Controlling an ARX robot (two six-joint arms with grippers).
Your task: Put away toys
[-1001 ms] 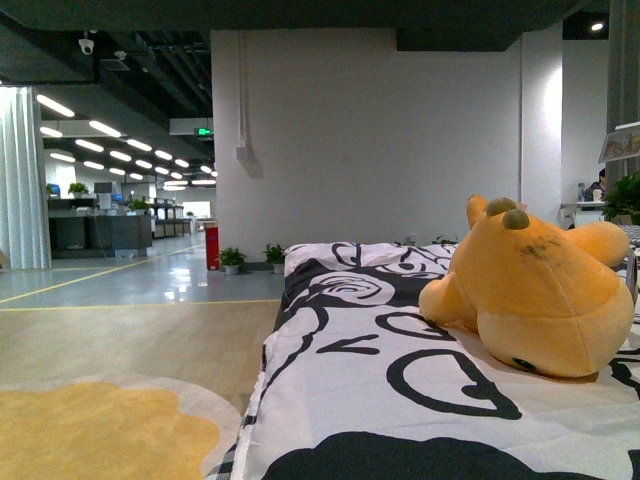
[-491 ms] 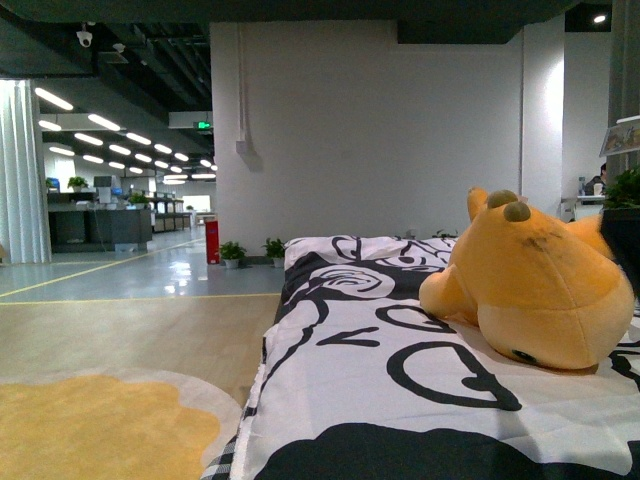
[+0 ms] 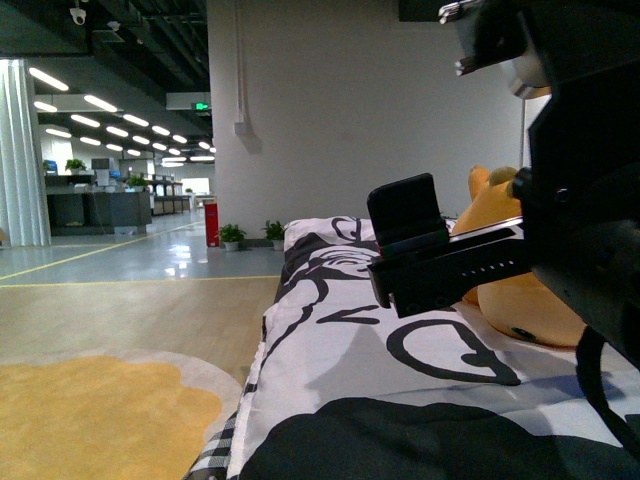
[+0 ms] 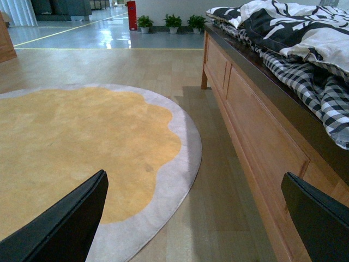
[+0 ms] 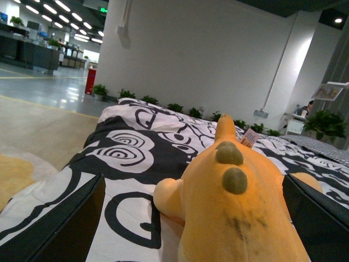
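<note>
Front view: the right hand (image 3: 408,245) stands in front of the plush toy (image 3: 520,305), which lies on the bed (image 3: 330,350).
Left wrist view: the left hand (image 4: 193,185) is released, low beside the bed frame.
Right wrist view: the right hand is released, with the toy just ahead of its spread fingers (image 5: 54,224). The toy's tag (image 5: 250,137) is unreadable.

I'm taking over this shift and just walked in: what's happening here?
The robot is tidying toys. Its right gripper, jaws open, is lined up on an orange-yellow plush animal lying on the black-and-white duvet of a bed; nothing is gripped yet. The left gripper, also open and empty, hangs low beside the wooden bed frame, over the floor near a yellow rug.
</note>
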